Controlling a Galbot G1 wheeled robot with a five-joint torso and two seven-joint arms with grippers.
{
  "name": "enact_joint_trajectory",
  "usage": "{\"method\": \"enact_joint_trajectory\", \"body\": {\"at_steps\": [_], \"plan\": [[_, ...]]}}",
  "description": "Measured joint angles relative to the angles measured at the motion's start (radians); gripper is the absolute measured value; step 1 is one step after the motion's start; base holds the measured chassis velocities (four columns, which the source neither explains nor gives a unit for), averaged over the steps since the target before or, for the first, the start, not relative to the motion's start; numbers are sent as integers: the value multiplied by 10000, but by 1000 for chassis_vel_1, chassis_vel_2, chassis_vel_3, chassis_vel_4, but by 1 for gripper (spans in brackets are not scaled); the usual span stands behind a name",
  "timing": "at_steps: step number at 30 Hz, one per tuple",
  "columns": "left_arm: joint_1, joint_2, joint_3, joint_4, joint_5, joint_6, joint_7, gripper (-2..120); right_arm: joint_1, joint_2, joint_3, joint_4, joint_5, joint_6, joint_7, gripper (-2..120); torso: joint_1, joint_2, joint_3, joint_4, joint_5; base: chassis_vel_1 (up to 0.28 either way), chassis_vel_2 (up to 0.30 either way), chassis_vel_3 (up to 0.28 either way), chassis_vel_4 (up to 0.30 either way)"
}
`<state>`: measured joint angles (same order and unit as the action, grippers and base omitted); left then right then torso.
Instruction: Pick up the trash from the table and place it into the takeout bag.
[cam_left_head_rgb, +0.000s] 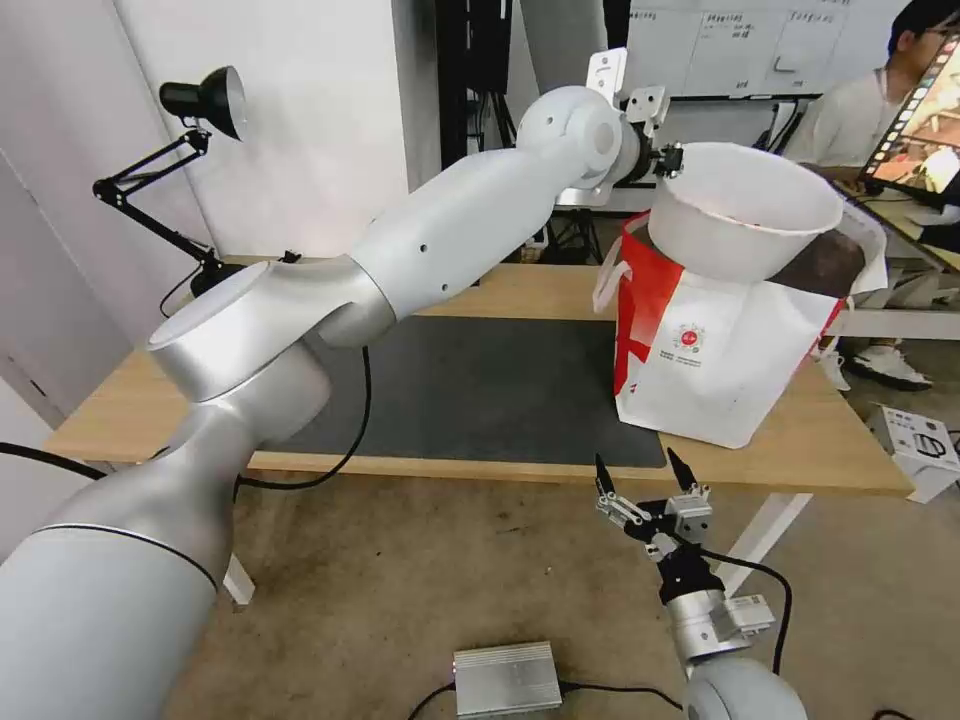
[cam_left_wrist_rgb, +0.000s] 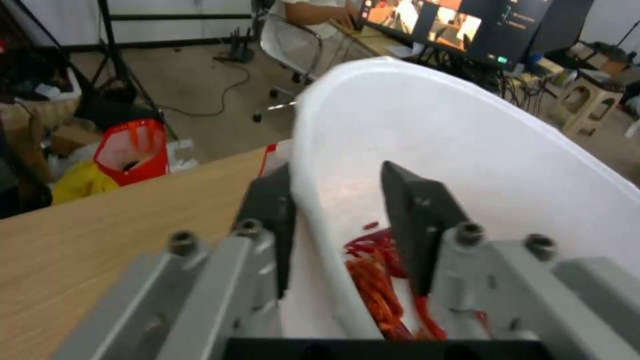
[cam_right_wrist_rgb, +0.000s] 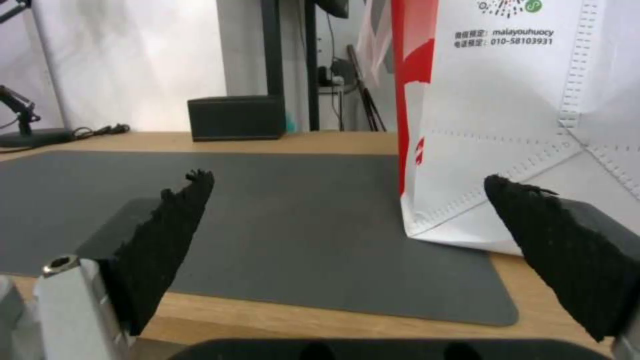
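Left gripper releases white bowl rim above takeout bag, at 1 o'clock; right gripper open, at 5 o'clock.

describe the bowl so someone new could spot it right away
Find the long wooden table, then the white and red takeout bag on its right end. Above the bag's mouth the left gripper is letting go of the white bowl's rim, red shells inside.

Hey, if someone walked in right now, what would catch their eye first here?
The left gripper is releasing the white bowl of red shells at its rim, above the open takeout bag at the table's right end. The right gripper waits open in front of the table's front edge.
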<state>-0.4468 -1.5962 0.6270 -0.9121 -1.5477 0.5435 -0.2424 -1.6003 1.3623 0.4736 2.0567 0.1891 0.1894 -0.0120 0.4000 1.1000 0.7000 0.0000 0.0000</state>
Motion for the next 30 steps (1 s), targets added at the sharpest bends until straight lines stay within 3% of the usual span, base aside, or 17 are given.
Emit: {"method": "enact_joint_trajectory", "body": {"at_steps": [2, 4, 6, 8, 10, 12, 14, 16, 30], "plan": [[-4, 0, 11, -4, -3, 6, 3, 40, 0, 0, 0, 0, 0, 0, 0, 100, 0, 0, 0, 0, 0, 0, 0, 0, 0], [-16, 2, 64, -33, -7, 25, 33, 52, 0, 0, 0, 0, 0, 0, 0, 100, 0, 0, 0, 0, 0, 0, 0, 0, 0], [-16, 3, 68, -42, -9, 33, 37, 56, 0, 0, 0, 0, 0, 0, 0, 100, 0, 0, 0, 0, 0, 0, 0, 0, 0], [-7, 6, 76, -61, -7, 54, 40, 69, 0, 0, 0, 0, 0, 0, 0, 100, 0, 0, 0, 0, 0, 0, 0, 0, 0], [-6, 6, 77, -61, -7, 55, 40, 69, 0, 0, 0, 0, 0, 0, 0, 100, 0, -1, 0, 0, 0, 0, 0, 0, 0], [12, 9, 79, -114, 11, 76, 42, 82, 0, 0, 0, 0, 0, 0, 0, 100, 0, 0, 0, 0, 0, 0, 0, 0, 0], [13, 9, 79, -126, 14, 78, 46, 84, 0, 0, 0, 0, 0, 0, 0, 100, 0, 0, 0, 0, 0, 0, 0, 0, 0], [13, 9, 71, -223, 22, 81, 78, 96, 0, 0, 0, 0, 0, 0, 0, 100, 0, 0, 0, 0, 0, 0, 0, 0, 0], [189, 13, -41, -571, 93, 55, 230, 100, 0, 0, 0, 0, 0, 0, 0, 100, 0, -2, 0, 0, 0, 0, 0, 0, 0]]}}
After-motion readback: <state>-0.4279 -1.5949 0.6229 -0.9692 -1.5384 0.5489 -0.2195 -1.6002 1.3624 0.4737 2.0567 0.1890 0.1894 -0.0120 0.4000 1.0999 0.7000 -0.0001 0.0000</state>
